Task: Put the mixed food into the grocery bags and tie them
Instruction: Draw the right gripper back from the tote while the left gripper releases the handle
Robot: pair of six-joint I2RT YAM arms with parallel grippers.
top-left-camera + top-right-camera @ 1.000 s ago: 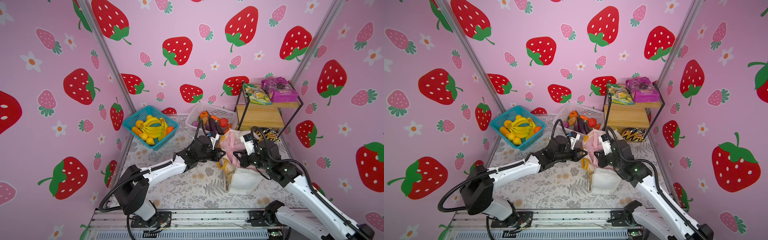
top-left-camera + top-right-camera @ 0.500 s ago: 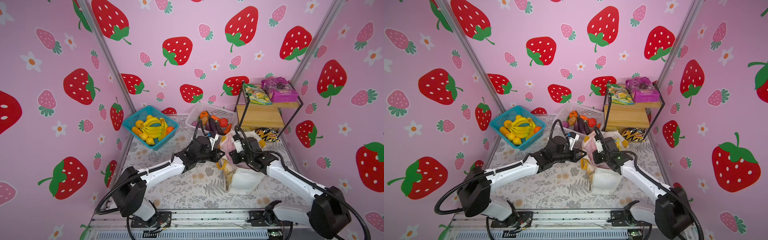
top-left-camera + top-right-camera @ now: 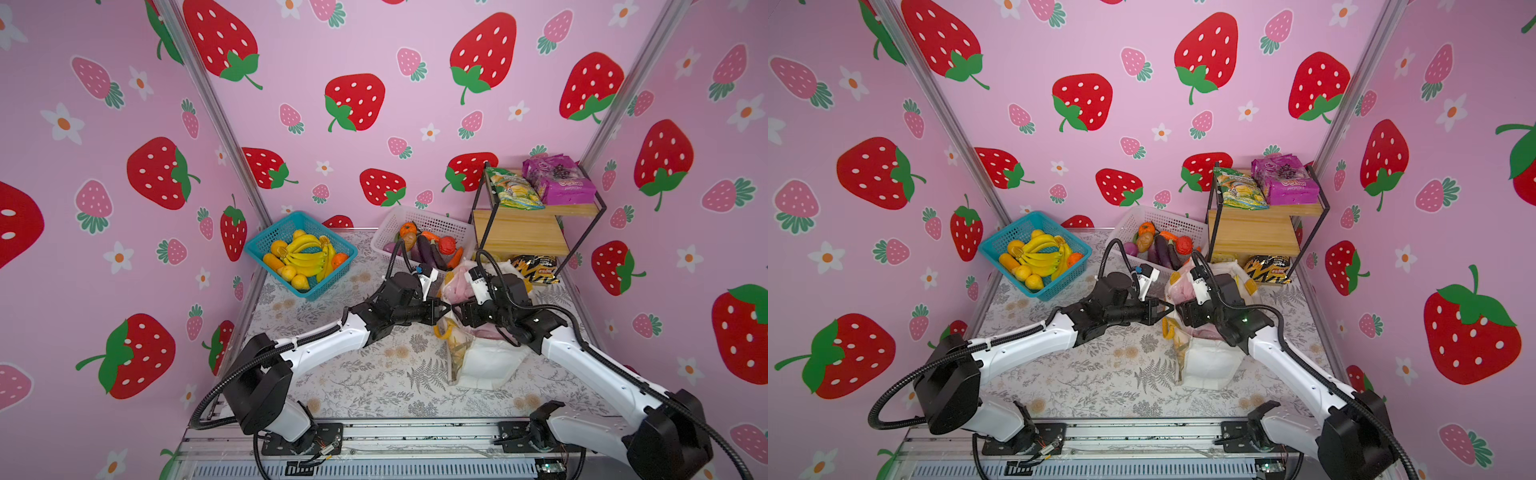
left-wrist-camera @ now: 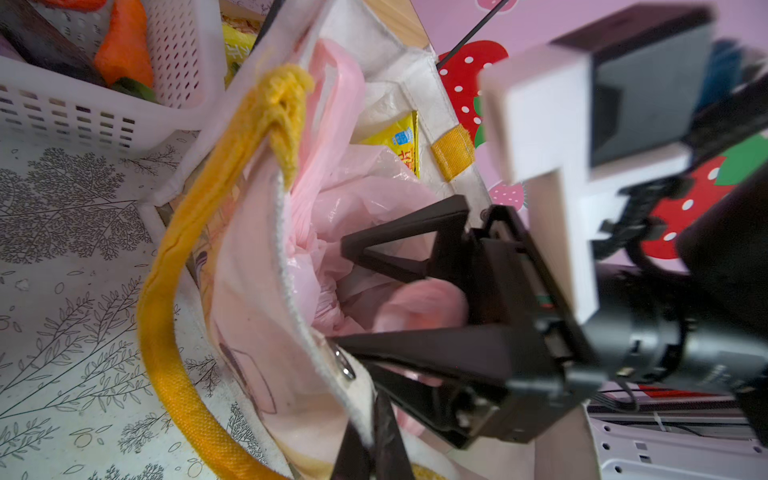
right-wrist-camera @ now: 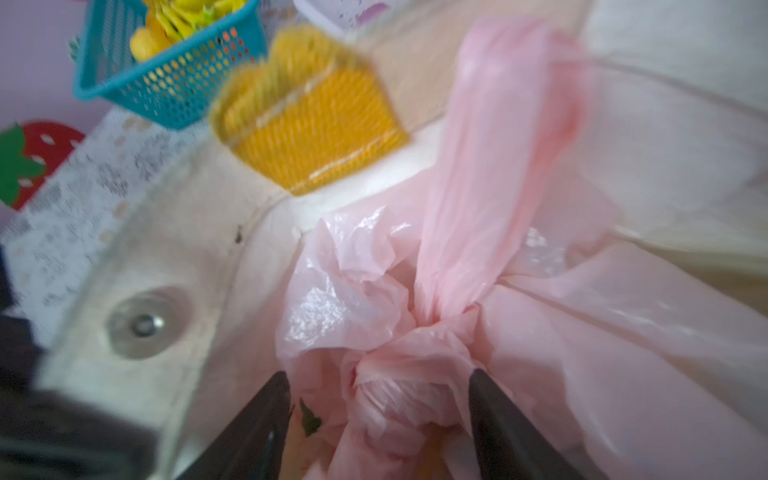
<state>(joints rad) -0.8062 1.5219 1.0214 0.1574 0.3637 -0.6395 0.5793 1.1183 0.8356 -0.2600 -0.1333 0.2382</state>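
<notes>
Pink bag [image 5: 540, 332], knotted at the top, seated inside white tote [image 3: 486, 365].
Yellow packet [image 4: 395, 141] tucked in the tote beside the bag. Right gripper [image 5: 376, 382] spread wide, jaws either side of the knot. Left gripper [image 3: 444, 309] clamped on the tote's rim by the yellow handle [image 4: 174, 291].

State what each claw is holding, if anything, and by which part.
The left claw pinches the white tote at its top rim, beside the metal snap. The right claw stands open astride the twisted neck of the pink carrier bag, holding nothing.

Bright, even light; top views bow at edges, wrist views blur.
</notes>
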